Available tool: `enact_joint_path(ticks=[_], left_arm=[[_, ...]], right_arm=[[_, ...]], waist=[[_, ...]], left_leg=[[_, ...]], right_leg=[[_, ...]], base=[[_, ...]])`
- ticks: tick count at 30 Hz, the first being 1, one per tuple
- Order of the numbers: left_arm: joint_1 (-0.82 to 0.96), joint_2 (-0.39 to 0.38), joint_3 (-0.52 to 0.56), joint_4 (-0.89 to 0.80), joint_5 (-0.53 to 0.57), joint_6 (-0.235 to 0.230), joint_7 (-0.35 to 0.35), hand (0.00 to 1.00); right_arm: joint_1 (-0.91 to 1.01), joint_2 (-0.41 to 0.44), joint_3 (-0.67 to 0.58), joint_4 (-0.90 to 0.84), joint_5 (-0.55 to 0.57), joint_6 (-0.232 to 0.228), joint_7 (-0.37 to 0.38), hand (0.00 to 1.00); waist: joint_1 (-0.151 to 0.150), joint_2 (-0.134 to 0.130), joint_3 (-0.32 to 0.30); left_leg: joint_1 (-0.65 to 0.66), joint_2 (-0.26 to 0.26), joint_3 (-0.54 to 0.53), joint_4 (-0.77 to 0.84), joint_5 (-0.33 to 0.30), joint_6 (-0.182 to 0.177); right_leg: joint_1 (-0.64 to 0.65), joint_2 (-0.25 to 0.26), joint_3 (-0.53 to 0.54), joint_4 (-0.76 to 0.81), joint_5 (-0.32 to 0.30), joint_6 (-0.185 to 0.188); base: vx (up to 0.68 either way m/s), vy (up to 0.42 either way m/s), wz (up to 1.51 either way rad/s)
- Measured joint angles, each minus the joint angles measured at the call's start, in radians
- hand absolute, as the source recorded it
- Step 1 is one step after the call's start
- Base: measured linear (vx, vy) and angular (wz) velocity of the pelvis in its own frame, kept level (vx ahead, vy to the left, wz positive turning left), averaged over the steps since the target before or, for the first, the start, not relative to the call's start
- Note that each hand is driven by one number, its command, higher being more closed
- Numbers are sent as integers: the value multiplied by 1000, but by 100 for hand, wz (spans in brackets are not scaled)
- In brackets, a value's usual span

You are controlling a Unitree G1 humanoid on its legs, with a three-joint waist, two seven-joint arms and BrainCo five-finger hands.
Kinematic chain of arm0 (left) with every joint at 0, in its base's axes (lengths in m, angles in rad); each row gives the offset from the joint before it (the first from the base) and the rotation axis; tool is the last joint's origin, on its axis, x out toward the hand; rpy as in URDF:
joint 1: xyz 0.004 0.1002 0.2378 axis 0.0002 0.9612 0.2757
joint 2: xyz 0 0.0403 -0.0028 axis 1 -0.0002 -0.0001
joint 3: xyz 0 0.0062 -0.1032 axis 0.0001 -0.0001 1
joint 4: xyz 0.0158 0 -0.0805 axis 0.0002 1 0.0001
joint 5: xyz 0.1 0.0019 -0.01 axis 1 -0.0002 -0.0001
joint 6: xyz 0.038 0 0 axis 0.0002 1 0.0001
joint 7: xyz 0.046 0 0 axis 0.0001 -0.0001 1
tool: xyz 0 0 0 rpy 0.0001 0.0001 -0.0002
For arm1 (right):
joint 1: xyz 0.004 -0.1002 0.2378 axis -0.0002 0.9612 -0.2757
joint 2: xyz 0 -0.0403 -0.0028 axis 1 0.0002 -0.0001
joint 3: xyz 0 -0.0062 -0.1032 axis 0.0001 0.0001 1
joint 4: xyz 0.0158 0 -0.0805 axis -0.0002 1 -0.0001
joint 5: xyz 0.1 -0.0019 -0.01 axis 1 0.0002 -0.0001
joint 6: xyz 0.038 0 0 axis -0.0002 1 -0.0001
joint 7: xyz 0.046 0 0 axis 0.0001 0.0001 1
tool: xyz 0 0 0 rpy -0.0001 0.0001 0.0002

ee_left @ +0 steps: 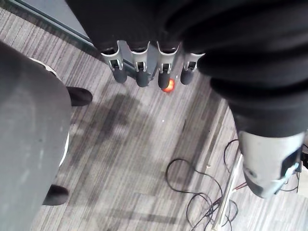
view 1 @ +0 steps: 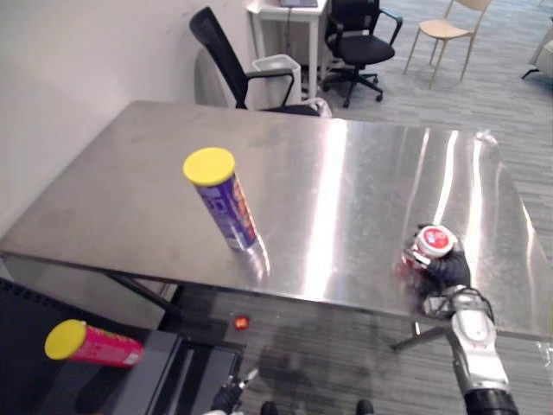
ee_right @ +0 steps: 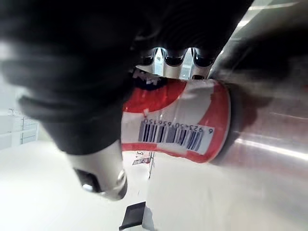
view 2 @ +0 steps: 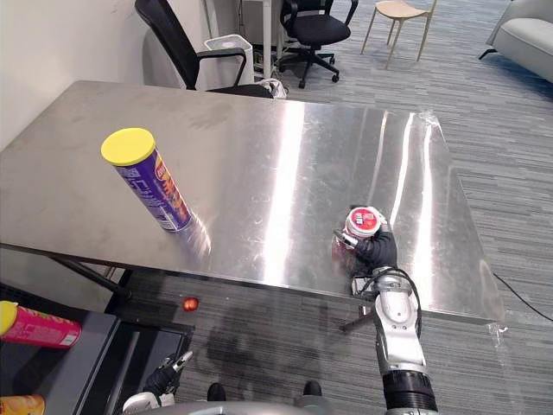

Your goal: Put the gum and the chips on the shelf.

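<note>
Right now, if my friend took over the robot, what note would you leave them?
Left hand: open, holds nothing, hanging low above the floor.
Right hand: closed round the gum tub, near the front edge of the table.
Chips can: standing on the table, toward the robot's left, untouched.
A pink can stands on the shelf, low on the left.
Done: gum gripped.
Left: carry the gum to the shelf, then the chips can.

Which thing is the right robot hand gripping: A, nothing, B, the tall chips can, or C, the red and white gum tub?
C: the right robot hand curls round the gum tub near the front edge of the table.
</note>
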Motion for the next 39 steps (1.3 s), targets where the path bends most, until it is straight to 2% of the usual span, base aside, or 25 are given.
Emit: enact_joint_path(ticks=[13, 16, 22, 28, 39], left_arm=[[-6, 0, 1, 0, 2, 0, 15, 0], [-10, 0, 3, 0, 40, 0, 18, 0], [-10, -1, 15, -1, 41, 1, 23, 0], [-8, -9, 73, -11, 40, 8, 19, 0], [17, -11, 128, -22, 40, 11, 3, 0]], right_arm=[[-8, 22, 27, -12, -36, 0, 13, 100], [2, 38, 26, -72, -36, 0, 12, 100], [20, 37, 2, -244, -27, -2, 9, 100], [22, 37, -115, -416, 22, -17, 12, 100], [69, 37, -152, -487, 101, -20, 40, 100]], waist=[[9, -6, 3], [7, -6, 3], [5, -9, 7], [5, -15, 16], [-15, -24, 8]], left_leg=[[1, 0, -2, 0, 0, 0], [4, 1, -3, 0, 0, 0], [18, 3, -30, 4, -1, 0], [17, -5, -52, 12, 1, 2], [17, -7, -42, 13, 2, 4]], right_leg=[[2, 0, -2, -1, 0, 0], [6, 0, -4, -1, 0, 0], [30, -2, -28, 12, 0, 0], [23, -12, -41, 51, -9, -5], [21, -13, -34, 37, -9, -5]], base=[[0, 0, 0], [0, 0, 0], [-11, -12, 12], [-33, 0, 10], [-13, -8, -3]])
